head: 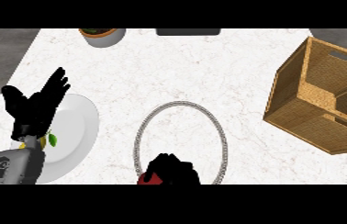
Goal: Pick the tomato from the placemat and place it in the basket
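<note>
Curling over the tomato (pixel 147 177) at the near rim of the placemat (pixel 180 103), the right hand (pixel 175 169) had its fingers bent round the fruit, so only a red sliver showed at its left side (the hand hid the rest). Whether the tomato had left the mat could not be told from this angle. The basket (pixel 298 108) stood well apart at the right, tilted with its opening upward, ready to receive it. At the left edge the left hand (pixel 37 103) rested open, fingers up, over a white plate (pixel 78 126), out of the way.
</note>
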Motion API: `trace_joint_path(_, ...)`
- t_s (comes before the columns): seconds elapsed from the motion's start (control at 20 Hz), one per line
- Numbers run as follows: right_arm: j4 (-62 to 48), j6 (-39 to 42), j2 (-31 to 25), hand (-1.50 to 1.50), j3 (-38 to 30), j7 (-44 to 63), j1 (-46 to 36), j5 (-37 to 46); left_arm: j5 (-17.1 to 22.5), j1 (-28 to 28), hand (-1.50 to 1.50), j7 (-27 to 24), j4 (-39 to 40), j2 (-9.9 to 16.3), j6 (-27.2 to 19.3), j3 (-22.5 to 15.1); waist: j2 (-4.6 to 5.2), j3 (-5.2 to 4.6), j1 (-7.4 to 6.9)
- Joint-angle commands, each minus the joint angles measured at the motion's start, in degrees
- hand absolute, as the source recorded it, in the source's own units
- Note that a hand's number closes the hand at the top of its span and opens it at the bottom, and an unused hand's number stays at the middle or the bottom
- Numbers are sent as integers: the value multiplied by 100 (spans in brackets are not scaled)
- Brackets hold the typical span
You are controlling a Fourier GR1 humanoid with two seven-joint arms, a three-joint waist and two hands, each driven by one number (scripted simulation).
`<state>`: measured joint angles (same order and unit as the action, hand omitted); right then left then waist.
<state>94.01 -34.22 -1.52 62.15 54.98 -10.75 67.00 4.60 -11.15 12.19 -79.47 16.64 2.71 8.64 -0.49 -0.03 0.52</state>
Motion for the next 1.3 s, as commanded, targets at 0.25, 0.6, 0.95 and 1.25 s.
trace_joint_path(0.25,1569,755,143,150,-371,1423,-224,970,127,-61,0,231,-125,99,81,95,-17,-2,30)
trace_joint_path(0.6,1716,1146,141,150,-908,1431,-507,1372,36,51,0,47,-60,1,24,44,14,-5,-2)
trace_joint_path(0.95,1742,1132,142,150,-1391,1435,-510,1899,10,-156,0,163,-89,-17,6,-18,47,3,20)
trace_joint_path(1.25,1737,1526,145,150,-2189,1332,-466,2337,77,-17,0,231,-273,-51,45,-37,32,5,-40)
